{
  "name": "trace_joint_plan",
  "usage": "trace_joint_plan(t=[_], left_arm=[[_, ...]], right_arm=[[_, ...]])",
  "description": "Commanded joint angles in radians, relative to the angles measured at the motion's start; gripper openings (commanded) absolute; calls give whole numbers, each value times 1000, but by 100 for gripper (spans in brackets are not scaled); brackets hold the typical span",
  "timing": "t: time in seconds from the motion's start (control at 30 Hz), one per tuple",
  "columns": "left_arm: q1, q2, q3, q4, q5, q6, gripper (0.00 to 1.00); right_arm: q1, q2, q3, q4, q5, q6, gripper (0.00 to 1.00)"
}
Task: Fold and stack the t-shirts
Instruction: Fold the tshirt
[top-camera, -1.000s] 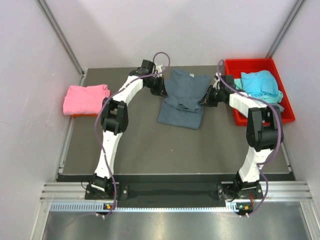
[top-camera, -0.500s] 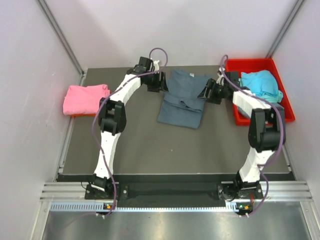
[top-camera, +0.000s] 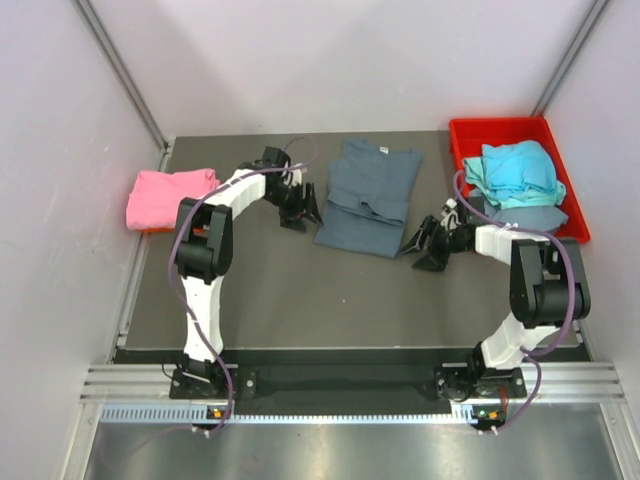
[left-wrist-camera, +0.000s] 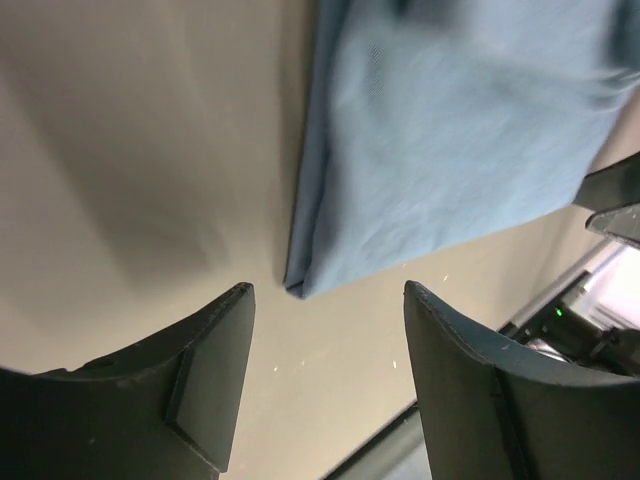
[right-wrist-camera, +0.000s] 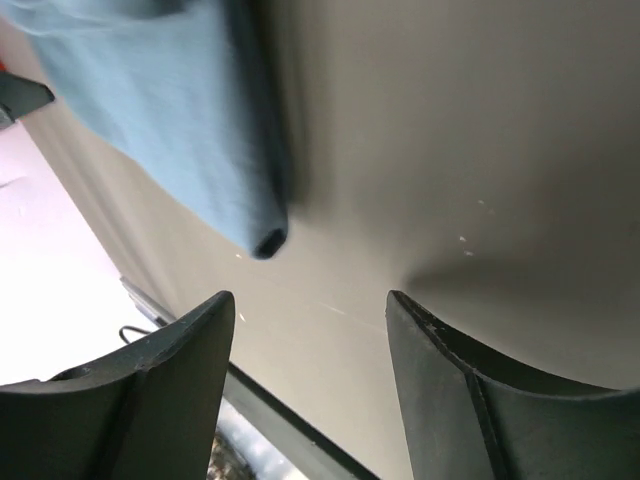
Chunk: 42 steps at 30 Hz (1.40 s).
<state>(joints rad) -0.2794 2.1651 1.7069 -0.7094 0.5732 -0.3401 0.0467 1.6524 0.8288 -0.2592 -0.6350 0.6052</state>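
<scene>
A grey-blue t-shirt (top-camera: 368, 197) lies partly folded on the dark table, sleeves tucked in over its middle. My left gripper (top-camera: 300, 208) is open just left of the shirt's lower left edge; its wrist view shows the shirt's bottom corner (left-wrist-camera: 300, 283) ahead of the open fingers (left-wrist-camera: 215, 375). My right gripper (top-camera: 425, 245) is open at the shirt's lower right corner (right-wrist-camera: 265, 240), nothing between the fingers (right-wrist-camera: 440, 380). A folded pink t-shirt (top-camera: 170, 198) rests at the table's left edge. A turquoise t-shirt (top-camera: 515, 170) lies crumpled in the red bin (top-camera: 575, 225).
The red bin sits at the back right corner with another grey-blue garment (top-camera: 530, 218) under the turquoise one. White walls with metal rails close in the left, right and back. The table's front edge (top-camera: 340, 355) runs by the arm bases.
Both grippers let go of the shirt's upper part, opened, and moved toward the front, to the shirt's lower corners. The shirt's top now lies flat.
</scene>
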Motion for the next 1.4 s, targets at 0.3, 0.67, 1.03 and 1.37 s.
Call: trace_joint_plan(t=[0.3,0.67,1.03,1.37], left_arm=[[-1,42,-58,74,120,-92,66],[-1,71,-87,68,149,-103,56],[-4,65,-122,94,168,-125,31],[-46,4,-185,114,186,-117,4]], right_arm=[[99,92,61,132,-26,45,61],[142,126,81,143,26,53,59],[142,113,61,153,69,36,31],[117,32,24,110,90,-1,3]])
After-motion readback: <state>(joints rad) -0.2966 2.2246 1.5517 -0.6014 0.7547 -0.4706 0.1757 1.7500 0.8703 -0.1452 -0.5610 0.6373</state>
